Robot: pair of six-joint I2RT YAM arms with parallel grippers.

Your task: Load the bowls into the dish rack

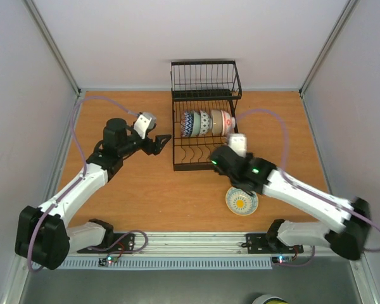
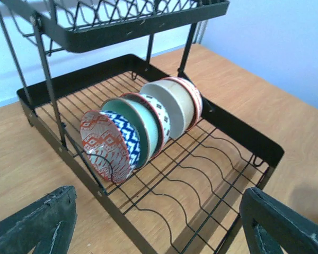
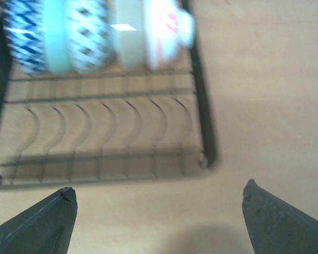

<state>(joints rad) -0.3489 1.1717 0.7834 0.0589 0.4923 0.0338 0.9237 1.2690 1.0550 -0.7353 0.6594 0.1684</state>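
Dialling in remotely: the black wire dish rack (image 1: 196,156) sits far-centre on my wooden table (image 1: 145,190). A row of small round ceramic bowls (image 1: 206,122) stands on edge in its back dividers. One white patterned ceramic bowl (image 1: 242,202) lies flat near-right of the rack, partly under my right arm.
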